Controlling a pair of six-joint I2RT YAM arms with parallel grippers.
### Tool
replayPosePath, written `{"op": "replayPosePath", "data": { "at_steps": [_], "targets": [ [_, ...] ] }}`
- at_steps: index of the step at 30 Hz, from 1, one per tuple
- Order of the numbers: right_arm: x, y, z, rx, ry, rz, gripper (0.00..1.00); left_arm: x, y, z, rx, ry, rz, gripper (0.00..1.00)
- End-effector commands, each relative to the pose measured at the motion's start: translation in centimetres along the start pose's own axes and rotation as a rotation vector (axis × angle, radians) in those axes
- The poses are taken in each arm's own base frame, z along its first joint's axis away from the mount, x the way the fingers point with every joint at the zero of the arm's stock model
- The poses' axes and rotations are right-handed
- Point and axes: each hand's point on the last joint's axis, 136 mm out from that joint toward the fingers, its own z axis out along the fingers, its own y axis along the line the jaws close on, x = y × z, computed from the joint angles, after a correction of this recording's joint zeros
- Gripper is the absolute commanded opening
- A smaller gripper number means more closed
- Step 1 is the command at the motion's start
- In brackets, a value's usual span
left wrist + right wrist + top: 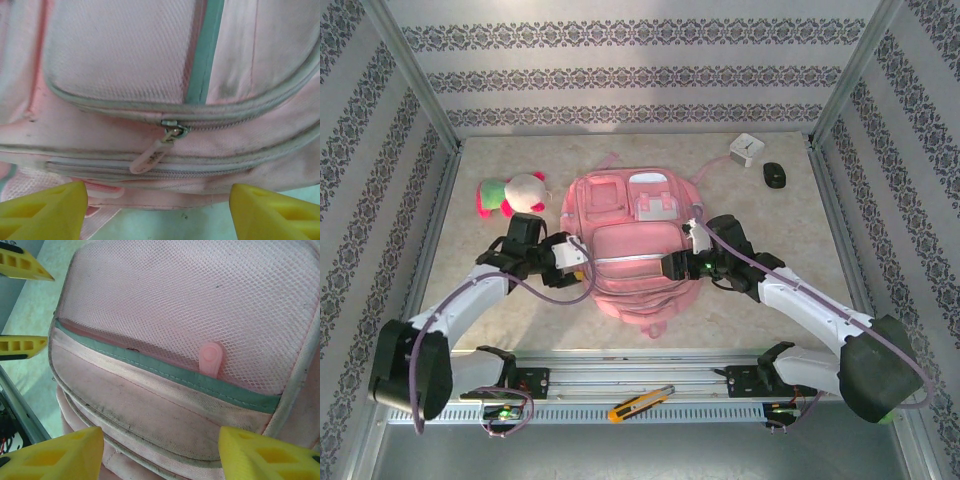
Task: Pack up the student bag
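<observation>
I have the student bag [630, 245] lying flat in the middle of the table [500, 310], front face up, between my two arms; it is soft pink fabric, the largest thing out there, with stacked front pockets outlined in pale zip lines, a small white patch near its far end and a pink strap loop poking out at the near end; the left gripper [582, 262] sits at the bag's left edge and the right gripper [670, 265] rests over the lower front pocket; on the left wrist camera the left gripper [159, 210] has its yellow fingers [45, 212] spread wide with nothing between them, just short of the bag's side, where a pale pink zip pull [150, 157] hangs from a metal slider on a greyish zip line; the weave there looks scuffed and grubby; on the right wrist camera the right gripper [162, 452] is likewise spread, its fingers [55, 455] holding nothing, hovering over a pink mesh pocket edged by a grey-green band, with a small pink tab [211, 359] standing at that band; a pink-and-green plush toy [515, 193] lies just left of the bag, apart from it.
</observation>
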Motion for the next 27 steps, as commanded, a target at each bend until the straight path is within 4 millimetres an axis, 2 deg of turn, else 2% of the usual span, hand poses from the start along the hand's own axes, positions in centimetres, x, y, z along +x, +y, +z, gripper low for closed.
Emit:
{"op": "replayPosePath", "data": {
  "at_steps": [1,5,10,18,22,27],
  "targets": [
    [0.1,0.3,0.1,-0.027,-0.007,0.019,0.62,-0.6,1.7,0.3,-0.034,-0.026,0.085,0.74],
    [0.4,0.5,0.4,-0.037,0.005,0.010,0.62,-0.8,2.1,0.9,-0.033,-0.035,0.086,0.73],
    [0.7,1.1,1.2,-0.056,0.038,-0.018,0.62,-1.7,2.7,0.6,-0.062,-0.076,0.112,0.74],
    [0.9,1.8,2.2,-0.066,0.070,-0.046,0.62,-2.6,2.7,1.1,-0.024,-0.121,0.122,0.71],
    [1.1,1.9,2.4,-0.067,0.077,-0.053,0.62,-2.8,2.4,1.0,-0.004,-0.133,0.116,0.64],
    [1.1,1.9,2.5,-0.065,0.080,-0.059,0.62,-3.4,1.5,0.6,0.020,-0.162,0.116,0.48]
  ]
}}
